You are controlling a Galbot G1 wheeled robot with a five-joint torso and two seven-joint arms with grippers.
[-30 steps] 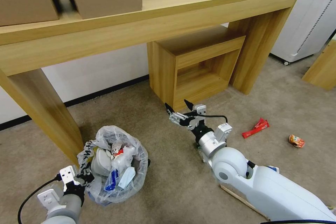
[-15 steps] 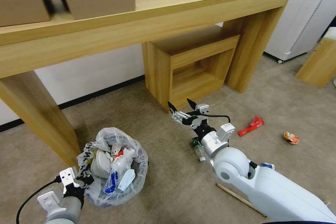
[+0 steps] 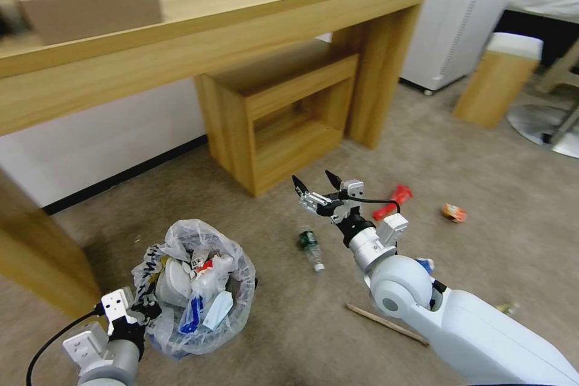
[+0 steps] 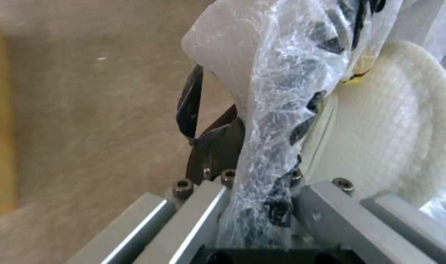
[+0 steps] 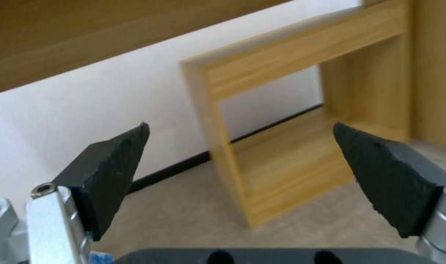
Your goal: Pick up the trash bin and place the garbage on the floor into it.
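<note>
Swung to the right since a second ago, so table, low shelf and floor litter all sit further left in the head view, while trash bin (image 3: 194, 288) and both arms hold the same spots. Now uncovered on the carpet: green-labelled bottle (image 3: 309, 245), lying on its side just left of the right forearm. Bin low on the left, standing by the table leg (image 3: 42, 265), stuffed with a white slipper (image 3: 173, 280), a red scrap and blue-white packaging. Left gripper (image 3: 140, 307) clamped on the bin's rim at its near left side; up close in the left wrist view, crinkled bag plastic (image 4: 277, 121) with black lettering pinched tight between the two metal fingers (image 4: 325, 216), slipper (image 4: 394, 139) pressed right beside it. Right gripper (image 3: 313, 183) raised above the carpet in front of the low shelf (image 3: 283, 114), black fingertips (image 5: 110, 172) spread wide, holding nothing. Beyond it on the floor: red wrapper (image 3: 393, 201), then orange wrapper (image 3: 453, 213) further right, well apart from the bin. Wooden stick (image 3: 386, 324) flat on the carpet just beside the right arm's elbow, a bit of blue carton (image 3: 426, 264) peeking over the arm. Cardboard box (image 3: 90, 9) up on the table (image 3: 253, 6) at far left.
</note>
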